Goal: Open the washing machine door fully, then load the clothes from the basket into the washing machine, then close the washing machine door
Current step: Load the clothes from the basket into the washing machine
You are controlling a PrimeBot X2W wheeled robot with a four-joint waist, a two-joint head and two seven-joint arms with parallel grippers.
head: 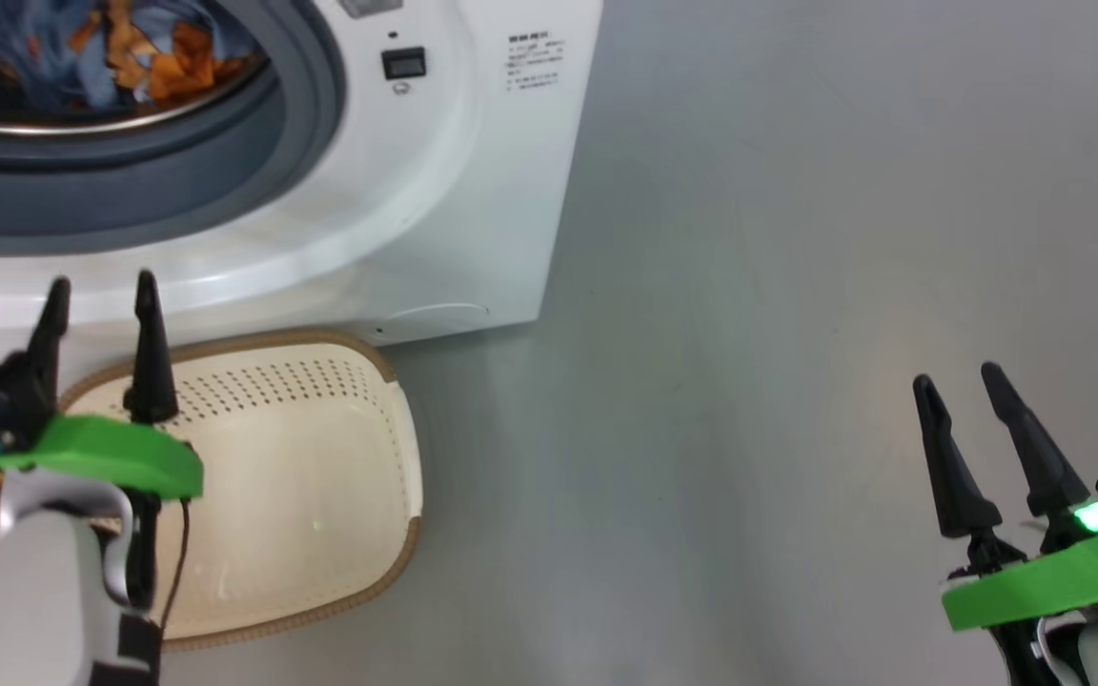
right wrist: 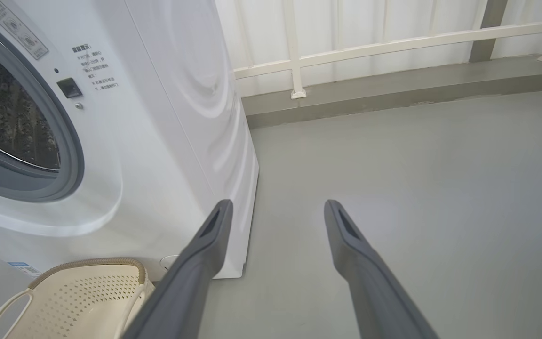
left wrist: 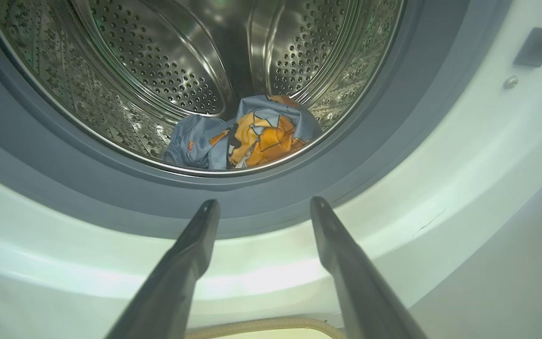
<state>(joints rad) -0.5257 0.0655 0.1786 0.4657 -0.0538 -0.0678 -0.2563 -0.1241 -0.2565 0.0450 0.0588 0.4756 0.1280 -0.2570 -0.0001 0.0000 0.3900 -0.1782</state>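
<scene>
My left gripper (head: 101,283) hangs over the cream-white perforated plastic basket with the brown woven-look rim (head: 301,476), its two dark fingers spread and holding nothing; my right gripper (head: 956,374) is well apart to the right, over the bare grey floor (head: 749,333), fingers likewise spread and empty. The basket sits on the floor just in front of the big white box-shaped front-loading washing machine (head: 473,191), and what I can see of its inside is bare (its near-left part is hidden behind my own arm); the small light-blue garments printed with orange-brown figures (left wrist: 247,136) lie bunched at the bottom of the perforated steel drum (left wrist: 181,61), behind the grey rubber gasket (head: 130,191). I judge the loading done and the closing step in hand. The machine's mouth stands open; on which side the large round glossy black door hangs I cannot tell. The next move calls for finding that door, getting a gripper behind its outer edge and swinging it round until it latches; first I would check that no fabric lies over the gasket lip, since the bundle sits close to the drum's front rim.
</scene>
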